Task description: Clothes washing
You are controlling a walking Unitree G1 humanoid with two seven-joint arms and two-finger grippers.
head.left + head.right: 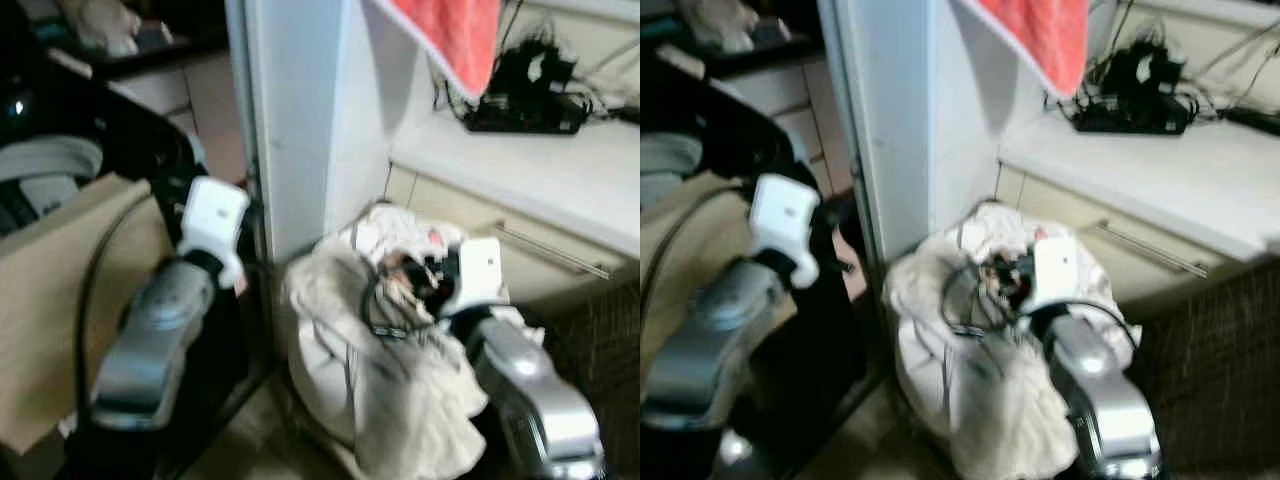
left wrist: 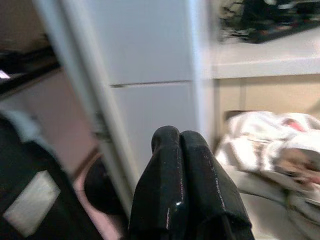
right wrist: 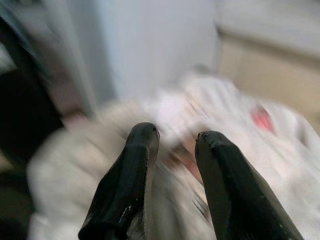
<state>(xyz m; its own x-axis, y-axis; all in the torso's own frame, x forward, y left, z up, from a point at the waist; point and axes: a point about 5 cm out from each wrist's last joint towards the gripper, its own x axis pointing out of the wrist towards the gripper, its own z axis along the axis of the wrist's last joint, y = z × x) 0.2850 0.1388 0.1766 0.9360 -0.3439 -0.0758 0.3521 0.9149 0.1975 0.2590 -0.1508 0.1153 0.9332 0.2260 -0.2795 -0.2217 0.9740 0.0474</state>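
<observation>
No writing or labels that we can read anywhere here; the pictures are blurred. We are looking down at a heap of pale clothes (image 1: 385, 370) piled on the floor, just beside the white cabinet (image 1: 290, 120) and below the tabletop (image 1: 540, 170). The heap sits in what may be a white basket, though the cloth hides its rim, so we cannot be sure. It is a rumpled mound with no clear long axis, with a dark cord or strap and a spot of red showing among the folds on top.

Our right pincer (image 3: 175, 145) hovers right over the heap, its two black fingers (image 3: 135, 165) parted with a gap between them and nothing held. Our left pincer (image 2: 181, 137) has its fingers pressed together, empty, up beside the cabinet's edge and apart from the clothes.

On the tabletop lies a tangle of black cables (image 1: 530, 90), and a red cloth (image 1: 455, 35) hangs above it.
</observation>
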